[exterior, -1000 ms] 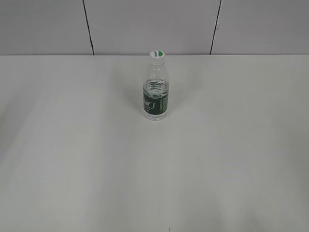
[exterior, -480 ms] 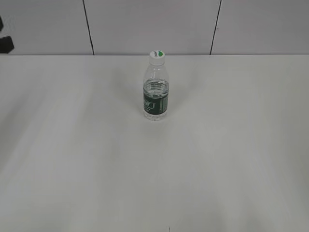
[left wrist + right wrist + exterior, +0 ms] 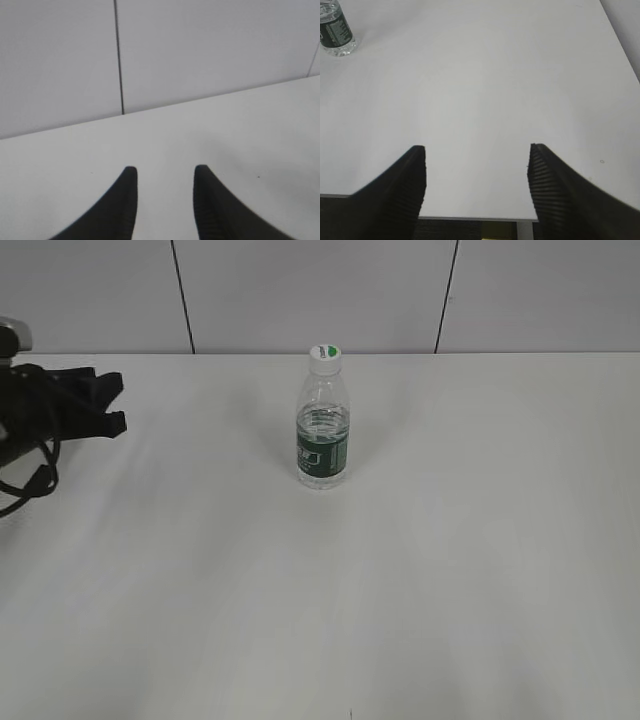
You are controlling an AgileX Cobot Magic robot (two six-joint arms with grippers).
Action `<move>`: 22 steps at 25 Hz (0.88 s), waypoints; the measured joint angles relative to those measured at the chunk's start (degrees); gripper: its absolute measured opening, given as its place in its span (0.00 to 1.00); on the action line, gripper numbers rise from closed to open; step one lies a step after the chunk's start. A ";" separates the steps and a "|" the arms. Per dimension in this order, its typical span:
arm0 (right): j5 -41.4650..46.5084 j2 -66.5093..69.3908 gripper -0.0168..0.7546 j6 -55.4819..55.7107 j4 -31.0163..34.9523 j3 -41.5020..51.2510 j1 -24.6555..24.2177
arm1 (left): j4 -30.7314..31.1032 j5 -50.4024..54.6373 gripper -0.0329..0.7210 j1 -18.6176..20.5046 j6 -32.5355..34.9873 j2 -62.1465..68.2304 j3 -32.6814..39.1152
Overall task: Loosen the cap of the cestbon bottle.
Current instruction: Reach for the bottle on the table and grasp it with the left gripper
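The cestbon bottle (image 3: 323, 430) stands upright on the white table, clear with a dark green label band. Its white cap (image 3: 323, 356) with a green mark sits on top. The bottle's lower part also shows in the right wrist view (image 3: 335, 30) at the top left. My left gripper (image 3: 112, 405) is open and empty at the far left, well apart from the bottle; its jaws show in the left wrist view (image 3: 162, 172) over bare table. My right gripper (image 3: 476, 152) is open and empty above the table's near edge, out of the exterior view.
The white table (image 3: 450, 570) ends at a grey panelled wall (image 3: 320, 290) right behind the bottle. The table's front edge (image 3: 475, 218) shows in the right wrist view. Black cables (image 3: 25, 480) hang from the left arm.
The left arm has come into the exterior view from the left edge and moved right towards the table. The bottle has not moved.
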 joint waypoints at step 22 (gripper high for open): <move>0.00 0.00 0.66 0.00 -0.05 0.00 0.00 | 53.68 -10.51 0.36 0.06 -29.22 16.63 -33.98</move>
